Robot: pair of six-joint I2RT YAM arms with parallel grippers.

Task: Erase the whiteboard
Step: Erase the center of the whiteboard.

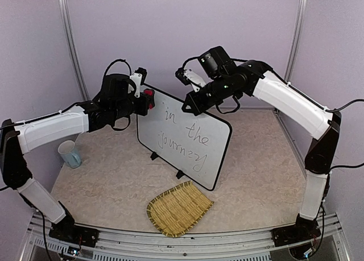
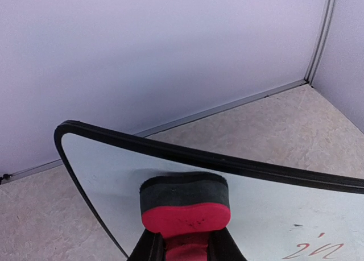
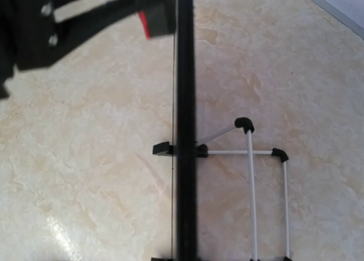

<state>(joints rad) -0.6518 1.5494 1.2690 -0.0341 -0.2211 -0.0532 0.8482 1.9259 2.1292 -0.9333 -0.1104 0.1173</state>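
Eraser [image 2: 185, 207], pinched in your left gripper [image 2: 186, 247], presses the whiteboard [image 2: 273, 215] near its top corner. Only the right wrist shows the wire stand [image 3: 249, 158]. Right gripper [image 1: 189, 106] is closed at the top rim.

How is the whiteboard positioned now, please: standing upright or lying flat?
Upright: the whiteboard stands on its black feet, and the right wrist view shows a wire stand propping it.

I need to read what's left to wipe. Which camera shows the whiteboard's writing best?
Top external: the whiteboard shows its whole face and all its writing. The left wrist catches one corner, a few strokes and the eraser. The right wrist sees the whiteboard edge-on, no writing.
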